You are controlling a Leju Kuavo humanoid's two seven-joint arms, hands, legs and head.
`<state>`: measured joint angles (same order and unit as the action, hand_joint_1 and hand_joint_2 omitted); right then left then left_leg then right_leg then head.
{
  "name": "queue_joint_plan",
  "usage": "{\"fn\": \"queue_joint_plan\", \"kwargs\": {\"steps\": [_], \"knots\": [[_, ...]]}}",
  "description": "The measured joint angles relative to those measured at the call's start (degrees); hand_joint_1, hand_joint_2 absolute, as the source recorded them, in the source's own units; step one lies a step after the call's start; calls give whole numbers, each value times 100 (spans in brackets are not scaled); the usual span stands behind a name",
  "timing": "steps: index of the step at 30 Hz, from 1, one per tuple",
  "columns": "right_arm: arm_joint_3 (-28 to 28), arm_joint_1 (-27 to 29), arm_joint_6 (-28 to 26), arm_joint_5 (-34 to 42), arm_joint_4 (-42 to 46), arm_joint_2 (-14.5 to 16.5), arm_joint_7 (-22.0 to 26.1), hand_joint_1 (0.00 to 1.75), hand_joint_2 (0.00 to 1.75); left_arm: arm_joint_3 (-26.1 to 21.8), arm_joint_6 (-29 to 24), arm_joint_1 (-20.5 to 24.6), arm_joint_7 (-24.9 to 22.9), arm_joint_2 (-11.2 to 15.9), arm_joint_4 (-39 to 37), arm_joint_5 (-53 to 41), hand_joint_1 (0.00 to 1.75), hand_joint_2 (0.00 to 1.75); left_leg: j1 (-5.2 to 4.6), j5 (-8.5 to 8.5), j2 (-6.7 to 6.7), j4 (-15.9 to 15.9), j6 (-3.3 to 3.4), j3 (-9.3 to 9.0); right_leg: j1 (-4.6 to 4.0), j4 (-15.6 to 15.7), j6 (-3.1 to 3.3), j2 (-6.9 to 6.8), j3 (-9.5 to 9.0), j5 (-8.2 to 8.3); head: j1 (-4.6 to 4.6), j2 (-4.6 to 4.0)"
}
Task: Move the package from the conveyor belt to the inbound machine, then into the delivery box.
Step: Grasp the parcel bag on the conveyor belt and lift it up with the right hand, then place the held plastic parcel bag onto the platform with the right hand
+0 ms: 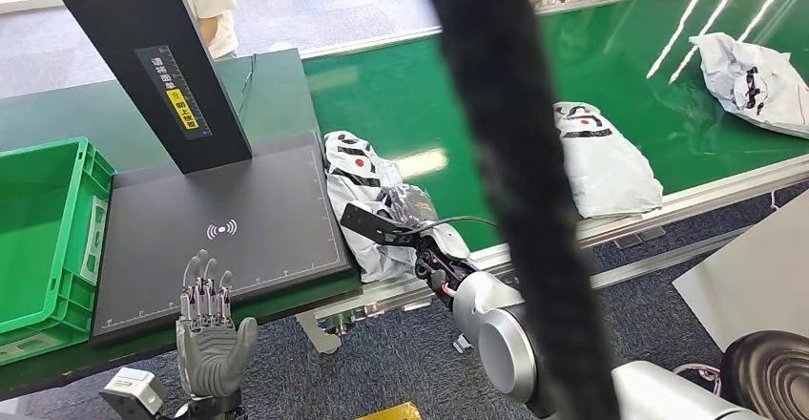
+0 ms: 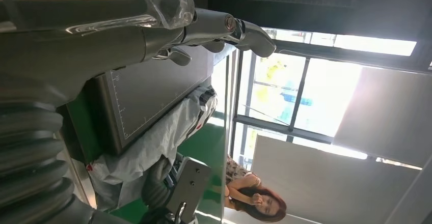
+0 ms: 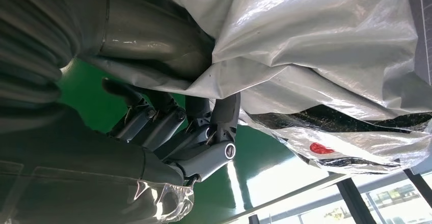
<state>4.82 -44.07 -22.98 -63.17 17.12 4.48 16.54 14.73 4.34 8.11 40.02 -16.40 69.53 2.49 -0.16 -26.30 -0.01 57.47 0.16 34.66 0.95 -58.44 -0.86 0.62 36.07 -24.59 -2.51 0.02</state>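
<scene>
A white plastic package [image 1: 367,186] with black and red print lies at the near edge of the green conveyor belt [image 1: 420,95], right beside the black plate of the inbound machine [image 1: 267,191]. My right hand [image 1: 426,248] grips the package's near end. In the right wrist view its fingers [image 3: 204,122] curl under a fold of the crinkled package [image 3: 316,46], with the thumb on the other side. My left hand [image 1: 210,329] is held open with its fingers up, at the plate's front edge. In the left wrist view the left hand [image 2: 153,30] reaches out over the plate [image 2: 158,91].
A green crate [image 1: 48,239] stands left of the plate. The machine's black post [image 1: 143,57] rises at the plate's back. Two more white packages [image 1: 601,162] [image 1: 754,81] lie further along the belt. A thick black cable [image 1: 515,153] crosses the head view. People stand beyond the belt [image 1: 205,0].
</scene>
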Motion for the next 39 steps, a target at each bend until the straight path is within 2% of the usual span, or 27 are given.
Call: {"fn": "queue_joint_plan", "kwargs": {"steps": [9, 21, 30, 39], "knots": [[36, -209, -51, -43, 2, -2, 30, 175, 175, -20, -7, -3, 0, -9, -1, 7, 0, 175, 0, 0, 0, 0, 0, 0, 0, 0, 0, 1, 0, 1, -1, 0], [2, -1583, 145, -248, 82, -70, -86, 175, 175, -26, 204, 21, 0, -11, -57, 25, 0, 175, 0, 1, 2, 1, 0, 1, 1, -2, 1, 1, 2, 1, -1, 0], [-153, -2368, 291, -350, 163, 219, -179, 175, 175, 31, 221, 83, 0, -13, -128, 114, 0, 175, 1, 1, 5, 1, -1, 1, -2, -2, 1, 2, 5, 1, 0, 0], [-203, -2501, 317, -312, 176, 397, -191, 175, 175, 90, 202, 108, 0, -10, -152, 152, 0, 175, 0, 1, 4, 1, 0, 3, 0, -1, 0, 1, 5, 1, -1, 0]]}}
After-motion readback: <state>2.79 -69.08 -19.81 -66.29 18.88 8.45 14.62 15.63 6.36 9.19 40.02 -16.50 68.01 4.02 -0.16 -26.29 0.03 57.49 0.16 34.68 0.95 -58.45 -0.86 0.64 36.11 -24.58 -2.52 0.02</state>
